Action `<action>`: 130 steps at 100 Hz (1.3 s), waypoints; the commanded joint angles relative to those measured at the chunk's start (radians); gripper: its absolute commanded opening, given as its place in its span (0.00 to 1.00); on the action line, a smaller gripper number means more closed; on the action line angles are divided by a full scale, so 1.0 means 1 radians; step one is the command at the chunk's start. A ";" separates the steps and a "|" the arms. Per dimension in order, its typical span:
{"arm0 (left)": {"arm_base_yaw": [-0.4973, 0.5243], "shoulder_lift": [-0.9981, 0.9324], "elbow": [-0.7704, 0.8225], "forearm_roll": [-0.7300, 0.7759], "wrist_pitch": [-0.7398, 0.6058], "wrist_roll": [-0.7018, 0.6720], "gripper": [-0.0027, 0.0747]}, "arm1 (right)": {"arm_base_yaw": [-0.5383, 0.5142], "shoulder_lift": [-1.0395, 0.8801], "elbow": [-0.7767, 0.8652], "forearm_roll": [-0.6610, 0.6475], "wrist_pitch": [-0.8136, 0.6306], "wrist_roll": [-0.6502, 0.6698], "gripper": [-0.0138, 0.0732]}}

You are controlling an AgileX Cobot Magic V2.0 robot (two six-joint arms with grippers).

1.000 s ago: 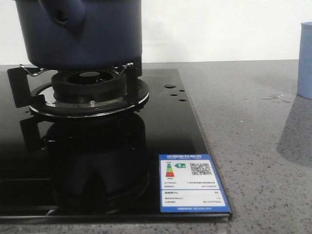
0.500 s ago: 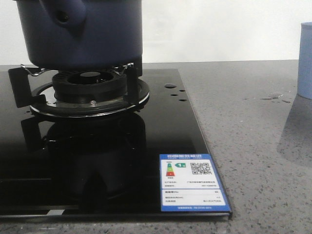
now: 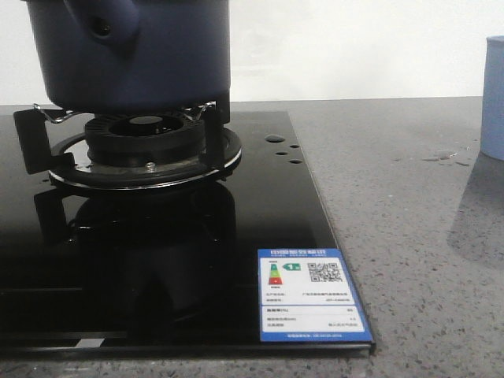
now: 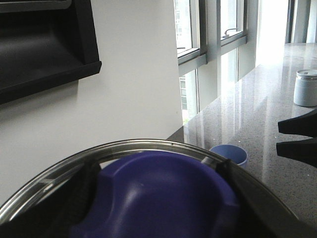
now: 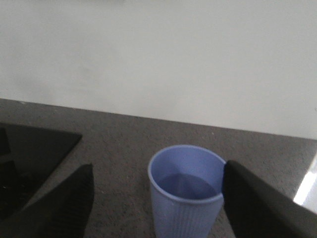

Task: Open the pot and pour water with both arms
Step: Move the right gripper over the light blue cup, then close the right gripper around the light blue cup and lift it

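Large dark navy-blue round pot [image 3: 130,51] seated on black burner grate [image 3: 142,146] of glossy black glass cooktop [image 3: 260,205], stubby tubular handle toward camera. Left end effector [image 4: 158,198] pinching dark blue knob of clear glass lid [image 4: 148,148], fingers either side of knob. Right end effector [image 5: 158,198] spread wide, fingers aimed at pale blue ribbed cup [image 5: 185,191] but still short of it; cup upright on grey speckled desk [image 3: 409,197], well right of cooktop.

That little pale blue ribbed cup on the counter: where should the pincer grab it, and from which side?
Grip the pale blue ribbed cup around its wall, below the rim, coming level from the side. It stands upright holding water, and the right pincer is open and aimed at it but has not yet reached it.
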 commanded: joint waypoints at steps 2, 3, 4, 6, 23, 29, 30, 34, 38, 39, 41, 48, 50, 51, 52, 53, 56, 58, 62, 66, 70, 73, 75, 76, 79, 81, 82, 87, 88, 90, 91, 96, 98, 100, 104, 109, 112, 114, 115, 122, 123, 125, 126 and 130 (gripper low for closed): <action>0.000 -0.018 -0.028 -0.083 -0.020 -0.010 0.36 | -0.001 -0.003 0.017 0.019 -0.098 -0.015 0.72; 0.000 -0.018 -0.028 -0.083 -0.020 -0.010 0.36 | -0.001 -0.003 0.020 0.026 -0.100 -0.015 0.72; 0.000 -0.018 -0.028 -0.083 -0.020 -0.010 0.36 | -0.001 -0.003 0.026 0.030 -0.103 -0.015 0.72; 0.000 -0.018 -0.028 -0.083 -0.020 -0.010 0.36 | 0.000 -0.001 0.033 0.039 -0.107 -0.015 0.72; 0.000 -0.018 -0.028 -0.092 -0.025 -0.010 0.36 | 0.001 0.044 0.073 0.082 -0.102 -0.015 0.79; 0.000 -0.018 -0.028 -0.092 -0.033 -0.010 0.36 | 0.001 0.069 0.073 0.084 -0.102 -0.015 0.85; 0.000 -0.018 -0.028 -0.092 -0.035 -0.010 0.36 | 0.001 0.075 0.071 0.084 -0.102 -0.015 0.85; 0.000 -0.018 -0.028 -0.092 -0.040 -0.010 0.36 | 0.001 0.088 0.071 0.084 -0.105 -0.015 0.88; 0.000 -0.018 -0.028 -0.092 -0.043 -0.010 0.36 | 0.001 0.105 0.069 0.084 -0.105 -0.015 0.88; 0.000 -0.018 -0.028 -0.092 -0.043 -0.010 0.36 | 0.001 0.110 0.069 0.084 -0.105 -0.015 0.88; 0.000 -0.018 -0.028 -0.092 -0.045 -0.010 0.36 | 0.001 0.116 0.069 0.084 -0.105 -0.015 0.88; 0.000 -0.018 -0.028 -0.092 -0.045 -0.010 0.36 | 0.001 0.152 0.069 0.084 -0.109 -0.015 0.88; 0.000 -0.018 -0.028 -0.092 -0.045 -0.010 0.36 | 0.001 0.162 0.069 0.084 -0.111 -0.015 0.88; 0.000 -0.018 -0.028 -0.092 -0.045 -0.010 0.36 | 0.001 0.169 0.069 0.086 -0.111 -0.015 0.88; 0.000 -0.018 -0.028 -0.092 -0.045 -0.010 0.36 | 0.001 0.172 0.069 0.086 -0.114 -0.015 0.88; 0.000 -0.018 -0.028 -0.092 -0.045 -0.010 0.36 | 0.001 0.175 0.069 0.086 -0.114 -0.015 0.88; 0.000 -0.018 -0.028 -0.092 -0.045 -0.010 0.36 | 0.001 0.189 0.069 0.086 -0.122 -0.015 0.88; 0.000 -0.018 -0.028 -0.092 -0.045 -0.010 0.36 | 0.001 0.197 0.067 0.086 -0.127 -0.015 0.88; 0.000 -0.018 -0.028 -0.092 -0.045 -0.010 0.36 | 0.001 0.211 0.064 0.093 -0.131 -0.015 0.88; 0.000 -0.018 -0.028 -0.092 -0.045 -0.010 0.36 | 0.001 0.226 0.056 0.096 -0.127 -0.015 0.88; 0.000 -0.018 -0.028 -0.092 -0.045 -0.010 0.36 | 0.001 0.238 0.042 0.096 -0.122 -0.015 0.88; 0.000 -0.018 -0.028 -0.092 -0.045 -0.010 0.36 | 0.003 0.244 0.034 0.096 -0.122 -0.015 0.88; 0.000 -0.018 -0.028 -0.092 -0.045 -0.010 0.36 | 0.005 0.249 0.027 0.096 -0.126 -0.015 0.88; 0.000 -0.018 -0.028 -0.092 -0.045 -0.010 0.36 | 0.008 0.251 0.022 0.096 -0.129 -0.015 0.88; 0.000 -0.018 -0.028 -0.092 -0.045 -0.010 0.36 | 0.014 0.261 0.012 0.096 -0.146 -0.015 0.88; 0.000 -0.018 -0.028 -0.092 -0.045 -0.010 0.36 | 0.018 0.262 0.004 0.096 -0.153 -0.015 0.88; 0.000 -0.018 -0.028 -0.092 -0.045 -0.010 0.36 | 0.020 0.265 0.001 0.096 -0.161 -0.015 0.88; 0.000 -0.018 -0.028 -0.092 -0.045 -0.010 0.36 | 0.029 0.282 -0.014 0.087 -0.194 -0.015 0.88; 0.000 -0.018 -0.028 -0.092 -0.045 -0.010 0.36 | 0.031 0.284 -0.018 0.088 -0.199 -0.015 0.88; 0.000 -0.018 -0.028 -0.092 -0.045 -0.010 0.36 | 0.034 0.290 -0.023 0.088 -0.215 -0.015 0.88; 0.000 -0.018 -0.028 -0.092 -0.045 -0.010 0.36 | 0.036 0.295 -0.025 0.088 -0.221 -0.015 0.88; 0.000 -0.018 -0.028 -0.092 -0.045 -0.010 0.36 | 0.041 0.312 -0.037 0.088 -0.234 -0.015 0.88; 0.000 -0.018 -0.028 -0.092 -0.045 -0.010 0.36 | 0.043 0.319 -0.039 0.088 -0.237 -0.015 0.88; 0.000 -0.018 -0.028 -0.092 -0.045 -0.010 0.36 | 0.044 0.326 -0.045 0.088 -0.237 -0.015 0.88; 0.000 -0.018 -0.028 -0.092 -0.045 -0.010 0.36 | 0.049 0.337 -0.053 0.088 -0.233 -0.015 0.88; 0.000 -0.018 -0.028 -0.092 -0.045 -0.010 0.36 | 0.057 0.354 -0.058 0.088 -0.235 -0.015 0.88; 0.000 -0.018 -0.028 -0.092 -0.045 -0.010 0.36 | 0.062 0.366 -0.060 0.088 -0.240 -0.015 0.88; 0.000 -0.018 -0.028 -0.092 -0.045 -0.010 0.36 | 0.064 0.373 -0.062 0.088 -0.245 -0.015 0.88; 0.000 -0.018 -0.028 -0.092 -0.045 -0.010 0.36 | 0.066 0.375 -0.062 0.088 -0.246 -0.015 0.88; 0.000 -0.018 -0.028 -0.092 -0.045 -0.010 0.36 | 0.075 0.400 -0.069 0.088 -0.253 -0.015 0.88; 0.000 -0.018 -0.028 -0.092 -0.045 -0.010 0.36 | 0.075 0.402 -0.069 0.088 -0.255 -0.015 0.88; 0.000 -0.018 -0.028 -0.092 -0.045 -0.010 0.36 | 0.078 0.408 -0.071 0.087 -0.258 -0.015 0.88; 0.000 -0.018 -0.028 -0.092 -0.045 -0.010 0.36 | 0.078 0.412 -0.069 0.087 -0.260 -0.015 0.88; 0.000 -0.018 -0.028 -0.092 -0.045 -0.010 0.36 | 0.082 0.421 -0.071 0.087 -0.265 -0.015 0.88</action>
